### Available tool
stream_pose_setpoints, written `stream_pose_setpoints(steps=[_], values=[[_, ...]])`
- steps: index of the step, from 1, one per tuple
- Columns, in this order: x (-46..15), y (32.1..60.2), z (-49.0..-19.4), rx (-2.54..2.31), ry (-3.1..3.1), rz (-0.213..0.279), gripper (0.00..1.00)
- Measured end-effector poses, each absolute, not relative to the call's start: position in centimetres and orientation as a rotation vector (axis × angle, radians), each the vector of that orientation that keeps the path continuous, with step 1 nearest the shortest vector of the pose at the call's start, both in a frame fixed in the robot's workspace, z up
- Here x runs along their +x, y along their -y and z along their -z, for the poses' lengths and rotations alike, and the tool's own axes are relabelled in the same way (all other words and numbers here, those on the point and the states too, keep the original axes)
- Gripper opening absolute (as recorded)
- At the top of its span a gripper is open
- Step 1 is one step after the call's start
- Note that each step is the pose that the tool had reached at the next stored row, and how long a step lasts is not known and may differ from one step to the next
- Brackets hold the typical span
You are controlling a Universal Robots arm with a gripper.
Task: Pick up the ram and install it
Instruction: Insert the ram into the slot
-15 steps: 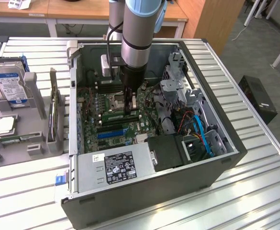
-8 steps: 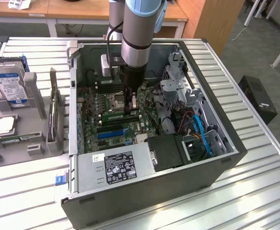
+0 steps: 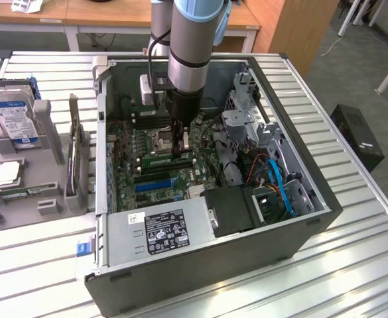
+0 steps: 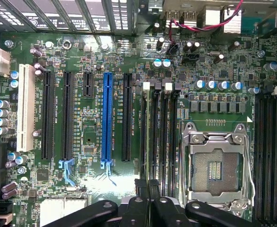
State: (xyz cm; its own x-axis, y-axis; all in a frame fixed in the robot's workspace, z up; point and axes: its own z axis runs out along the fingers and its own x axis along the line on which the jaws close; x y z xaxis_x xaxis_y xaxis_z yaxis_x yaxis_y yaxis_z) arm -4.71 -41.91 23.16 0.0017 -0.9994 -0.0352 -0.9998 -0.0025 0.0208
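My gripper (image 3: 179, 147) reaches down into the open computer case (image 3: 313, 218), over the motherboard (image 3: 130, 179). Its two black fingers (image 4: 154, 189) stand close together, shut on the ram (image 3: 162, 159), a thin green stick. In the wrist view the ram (image 4: 147, 137) appears edge-on as a pale line along the memory slot farthest from the CPU socket (image 4: 216, 165), with my gripper (image 4: 147, 187) over it. The ram lies in line with that slot. Whether it is seated in the slot I cannot tell.
Further black memory slots (image 4: 169, 137) lie beside the ram. A blue expansion slot (image 4: 107, 118) and a power supply (image 3: 160, 232) are nearby. Blue cables (image 3: 281, 189) and drive cages (image 3: 247, 122) fill the case's right. A hard drive (image 3: 14, 116) and a card (image 3: 74, 156) stand on a grey holder outside.
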Motion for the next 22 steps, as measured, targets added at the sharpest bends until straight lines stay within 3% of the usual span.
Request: stream_pose_setpoints(steps=[22], values=[[-4.71,41.91,-22.93,-2.208,-2.220,-0.061,0.12]])
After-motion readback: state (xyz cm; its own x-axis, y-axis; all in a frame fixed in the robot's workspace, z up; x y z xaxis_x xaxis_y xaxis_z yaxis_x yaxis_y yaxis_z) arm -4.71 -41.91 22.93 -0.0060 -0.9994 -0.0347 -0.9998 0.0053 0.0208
